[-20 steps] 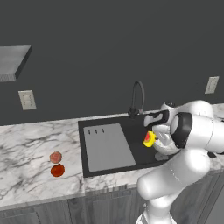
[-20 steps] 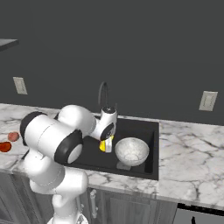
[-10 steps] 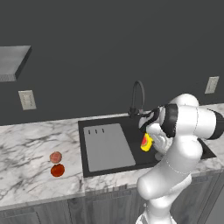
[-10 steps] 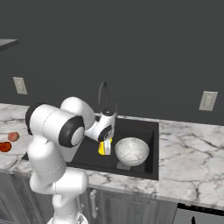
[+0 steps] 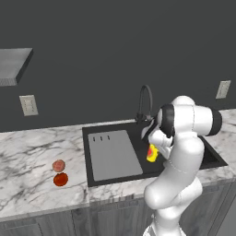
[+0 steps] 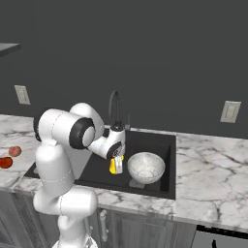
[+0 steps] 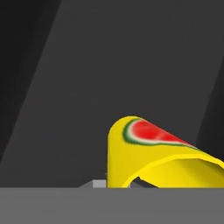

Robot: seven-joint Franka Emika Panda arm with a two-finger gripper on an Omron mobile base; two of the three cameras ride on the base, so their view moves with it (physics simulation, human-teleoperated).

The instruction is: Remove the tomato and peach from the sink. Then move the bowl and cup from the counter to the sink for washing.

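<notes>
Lowering into the sink (image 6: pixel 160 145) beside the bowl (image 6: pixel 146 167), the hand (image 6: pixel 116 160) stays clamped on the cup (image 6: pixel 115 165), leaving only its release.

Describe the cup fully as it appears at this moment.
The cup is small, bright yellow, with a red watermelon-slice print edged in green. It looks like smooth plastic or glazed ceramic. The end effector is shut on it from above, holding it over the black sink, left of the bowl. Whether it touches the sink floor is unclear.
</notes>
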